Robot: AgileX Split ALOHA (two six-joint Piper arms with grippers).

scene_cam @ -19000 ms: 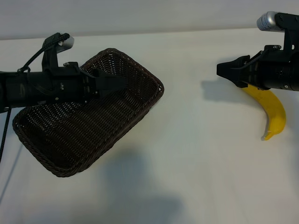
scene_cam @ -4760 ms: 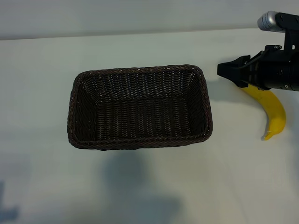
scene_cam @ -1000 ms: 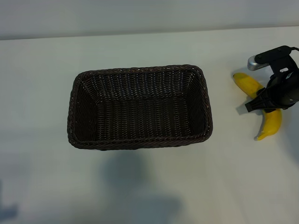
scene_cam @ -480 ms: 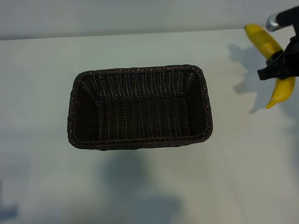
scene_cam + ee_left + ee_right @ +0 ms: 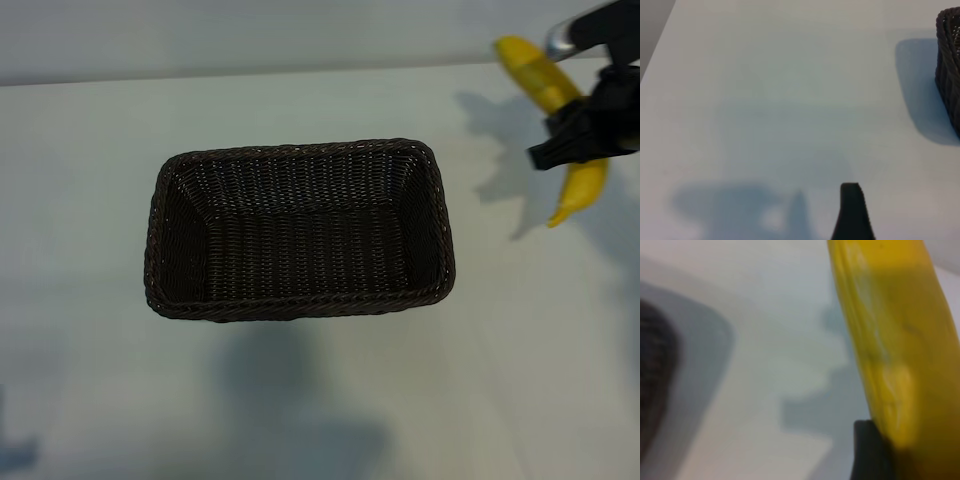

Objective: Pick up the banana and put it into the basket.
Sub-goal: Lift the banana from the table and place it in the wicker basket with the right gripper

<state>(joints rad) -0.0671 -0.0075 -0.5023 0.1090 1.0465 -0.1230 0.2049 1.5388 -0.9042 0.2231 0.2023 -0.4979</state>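
Exterior view: the banana (image 5: 538,72) is clamped across its middle by the right gripper (image 5: 562,148) and held clear of the table (image 5: 300,400), its shadow cast below, well apart from the basket (image 5: 298,229), in which nothing is seen. Left wrist view: one dark fingertip of the left gripper (image 5: 852,212) is seen over bare table, jaws apart and nothing held, the basket's corner (image 5: 950,65) well beyond it. Right wrist view: the banana (image 5: 890,340) is pressed against a dark finger (image 5: 870,450), with the basket rim (image 5: 652,380) off to the side.

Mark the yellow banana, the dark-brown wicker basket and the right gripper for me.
Curved bright-yellow banana (image 5: 532,68): exterior view, upper end above the gripper.
Rectangular dark-brown woven wicker basket (image 5: 300,148): exterior view, far braided rim.
Right gripper (image 5: 568,146): exterior view, black fingers around the banana's middle.
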